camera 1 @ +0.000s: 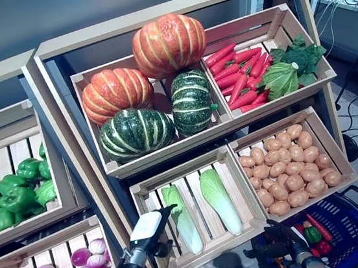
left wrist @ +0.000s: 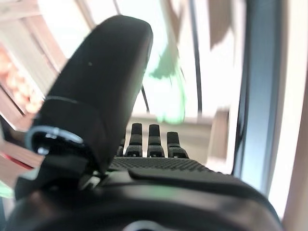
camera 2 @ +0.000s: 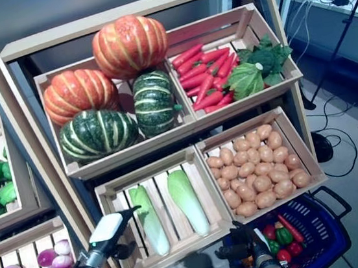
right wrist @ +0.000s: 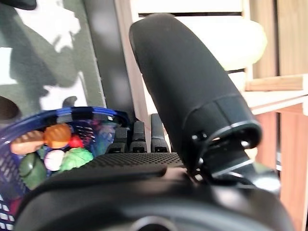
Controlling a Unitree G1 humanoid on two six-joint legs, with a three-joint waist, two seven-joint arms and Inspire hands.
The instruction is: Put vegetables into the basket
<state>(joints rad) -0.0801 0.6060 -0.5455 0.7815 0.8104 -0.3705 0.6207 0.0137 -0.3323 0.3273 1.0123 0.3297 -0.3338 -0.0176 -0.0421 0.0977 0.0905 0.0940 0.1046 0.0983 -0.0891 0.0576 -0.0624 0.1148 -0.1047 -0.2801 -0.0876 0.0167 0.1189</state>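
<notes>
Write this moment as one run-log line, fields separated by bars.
left hand: open, empty | right hand: open, empty | basket: holds vegetables | cabbages: in crate

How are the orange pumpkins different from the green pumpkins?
The orange pumpkins are orange with pale stripes; the green pumpkins are dark green with pale stripes. One orange pumpkin sits highest, stacked on the others, while the green pumpkins lie lower, toward the crate's front. There are two of each, all ribbed and round, sharing one wooden crate.

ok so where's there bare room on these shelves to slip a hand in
Cabbage crate: bare slats on both sides of the two cabbages. Crowded: the pumpkin crate, potato crate and chilli crate.
</notes>
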